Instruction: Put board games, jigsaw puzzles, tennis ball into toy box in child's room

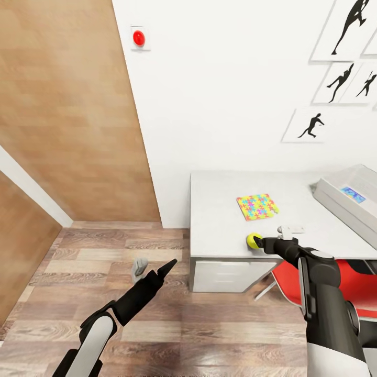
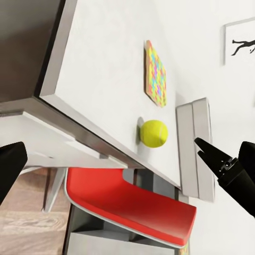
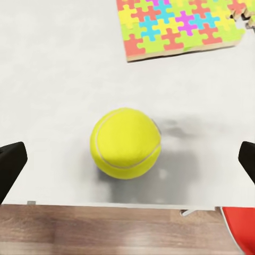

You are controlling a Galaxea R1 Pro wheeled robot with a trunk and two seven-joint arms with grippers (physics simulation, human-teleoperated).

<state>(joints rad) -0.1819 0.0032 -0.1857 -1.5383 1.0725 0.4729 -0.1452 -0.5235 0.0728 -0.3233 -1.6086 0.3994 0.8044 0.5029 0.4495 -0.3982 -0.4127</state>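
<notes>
The yellow-green tennis ball (image 1: 254,241) rests at the table's (image 1: 220,188) front edge. My right gripper (image 1: 266,243) is open right beside it. In the right wrist view the ball (image 3: 126,143) lies between the widely spread fingers (image 3: 10,167), untouched. A multicoloured jigsaw puzzle (image 1: 256,206) lies flat just behind the ball. The grey toy box (image 1: 343,201) stands at the table's right end with a blue printed item (image 1: 353,195) inside. My left gripper (image 1: 166,268) hovers over the floor left of the table, open and holding nothing. The bed is out of view.
A red chair (image 1: 361,285) is tucked under the table behind my right arm. White drawers (image 1: 230,275) sit below the table top. A brown door (image 1: 68,120) and a red wall button (image 1: 138,37) are at left. The small grey object (image 1: 139,266) above the wood floor is part of my left arm.
</notes>
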